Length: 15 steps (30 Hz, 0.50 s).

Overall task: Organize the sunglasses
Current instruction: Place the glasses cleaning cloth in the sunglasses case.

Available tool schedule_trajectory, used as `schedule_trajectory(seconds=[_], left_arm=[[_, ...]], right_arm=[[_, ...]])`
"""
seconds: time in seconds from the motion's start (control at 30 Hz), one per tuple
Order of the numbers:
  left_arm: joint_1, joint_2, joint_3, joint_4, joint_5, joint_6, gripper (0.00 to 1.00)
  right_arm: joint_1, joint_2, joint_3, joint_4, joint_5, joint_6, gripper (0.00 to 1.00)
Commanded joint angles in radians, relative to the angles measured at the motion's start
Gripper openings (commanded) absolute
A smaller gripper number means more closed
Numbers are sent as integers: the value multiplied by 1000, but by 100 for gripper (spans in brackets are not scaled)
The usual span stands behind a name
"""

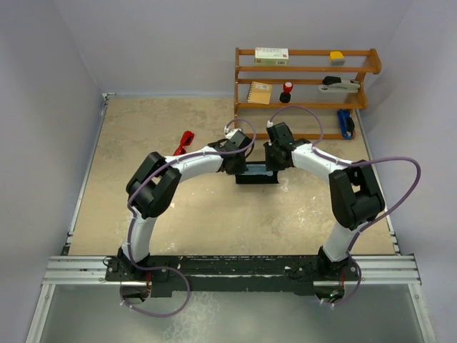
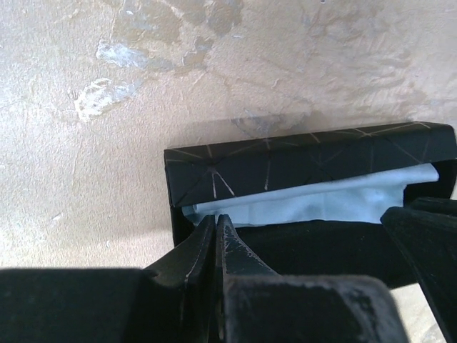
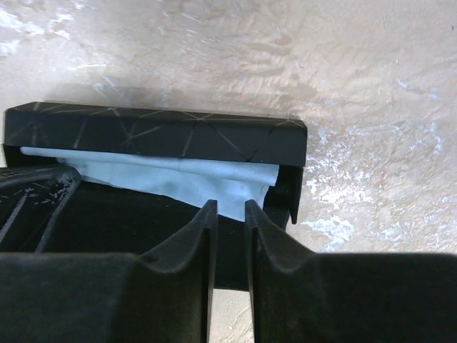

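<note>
**Sunglasses (image 1: 185,141) lie alone on the table, both grippers are at the black case**

The sunglasses are red. They lie on the beige table (image 1: 128,200), to the left of the black case (image 1: 257,174) and a little further back. They are well apart from both grippers and nothing touches them. From the top view I cannot tell if their arms are folded.

The case lies in the middle of the table with its lid raised. Inside it is a light blue cloth (image 2: 321,204), crumpled under the lid.

The left gripper (image 2: 216,220) is at the left end of the case. Its fingers are pressed tightly together, with no gap between them. The tips are at the lower edge of the cloth, but it is not visible if they pinch it.

The right gripper (image 3: 228,209) is at the right end of the case. Its fingers stand a little apart with a narrow gap, and nothing is held between them. The cloth shows just beyond the tips.

A wooden shelf (image 1: 307,69) with small things on it stands at the back right of the table.
</note>
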Motion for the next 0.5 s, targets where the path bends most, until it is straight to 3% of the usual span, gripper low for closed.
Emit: schedule_trajectory(seconds=[0.0,0.1,0.47], left_arm=[[-11,-77,47,0,-18,26,0],[-14,-71,50,22,7,29,0],[-30,-33,18,114,19,8,0]], right_arm=[[13,-57,10,41,-16,-15,19],[16,-43,8,52,-34,-11,0],[30,30,-4,121,-66,10,0]])
